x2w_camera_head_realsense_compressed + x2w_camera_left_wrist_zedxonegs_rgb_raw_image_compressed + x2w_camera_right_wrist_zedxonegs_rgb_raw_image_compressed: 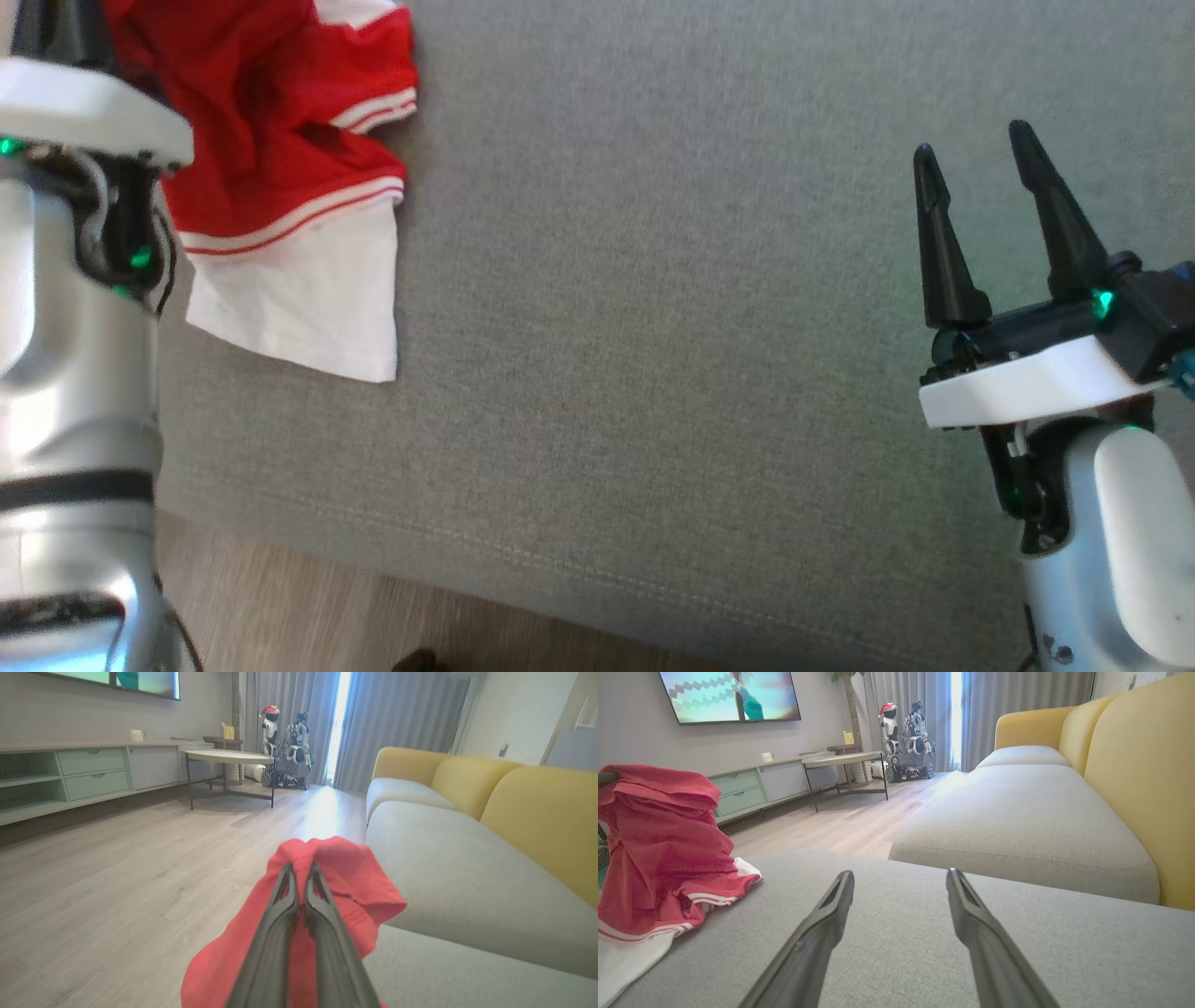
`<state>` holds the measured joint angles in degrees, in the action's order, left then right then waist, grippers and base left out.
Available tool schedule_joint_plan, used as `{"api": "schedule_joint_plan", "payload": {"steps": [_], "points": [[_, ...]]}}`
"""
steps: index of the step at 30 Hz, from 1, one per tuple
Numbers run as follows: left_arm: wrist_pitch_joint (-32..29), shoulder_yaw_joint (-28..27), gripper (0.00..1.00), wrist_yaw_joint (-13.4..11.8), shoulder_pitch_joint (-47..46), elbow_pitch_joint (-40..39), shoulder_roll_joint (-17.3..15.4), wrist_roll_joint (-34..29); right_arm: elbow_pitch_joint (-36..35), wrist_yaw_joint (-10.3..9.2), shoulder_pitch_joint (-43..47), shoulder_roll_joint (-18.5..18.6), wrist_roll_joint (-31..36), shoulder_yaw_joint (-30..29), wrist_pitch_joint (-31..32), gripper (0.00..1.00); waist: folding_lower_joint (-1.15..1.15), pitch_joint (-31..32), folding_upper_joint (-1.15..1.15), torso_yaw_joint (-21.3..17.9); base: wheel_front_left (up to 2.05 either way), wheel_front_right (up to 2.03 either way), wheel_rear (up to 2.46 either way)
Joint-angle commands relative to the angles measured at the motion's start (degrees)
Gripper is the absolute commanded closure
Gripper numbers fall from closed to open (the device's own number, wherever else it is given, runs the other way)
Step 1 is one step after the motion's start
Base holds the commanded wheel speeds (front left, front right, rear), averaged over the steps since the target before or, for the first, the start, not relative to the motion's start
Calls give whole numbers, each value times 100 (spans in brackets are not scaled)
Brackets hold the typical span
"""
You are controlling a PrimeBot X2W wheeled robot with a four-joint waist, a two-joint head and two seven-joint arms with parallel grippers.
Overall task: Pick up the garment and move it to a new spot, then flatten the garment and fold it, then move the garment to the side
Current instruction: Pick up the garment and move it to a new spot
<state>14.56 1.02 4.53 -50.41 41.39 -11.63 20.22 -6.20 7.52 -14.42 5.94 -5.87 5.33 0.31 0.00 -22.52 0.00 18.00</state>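
While the left gripper (301, 865) is clamped shut on a bunched fold of the red garment (355, 877), the step in hand is the first one: picking it up. In the head view the garment sits at about eleven o'clock, with its red top drawn up in folds beside the left arm and its white hem lying on the grey sofa seat (653, 327). The right gripper (971, 140) hangs at about three o'clock, jaws wide apart and grasping nothing, well apart from the cloth. I judge the lift only partly made, since the hem rests on the seat. The next move calls for raising the pinch until the hem clears. Then the cloth needs carrying toward the bare seat at the centre, with a firm grip so the fold does not slip.
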Motion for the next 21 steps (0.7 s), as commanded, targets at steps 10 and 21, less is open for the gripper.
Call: {"api": "schedule_joint_plan", "payload": {"steps": [10,21], "points": [[-151,-282,100,101,119,-1873,-79,143,232,-3,155,-252,-287,169,-448,0,0,924,0,-229,0,0,0],[-1124,357,100,-94,42,-3508,556,336,361,-3,51,-302,-518,111,-732,0,0,1047,0,-1048,0,0,0]]}}
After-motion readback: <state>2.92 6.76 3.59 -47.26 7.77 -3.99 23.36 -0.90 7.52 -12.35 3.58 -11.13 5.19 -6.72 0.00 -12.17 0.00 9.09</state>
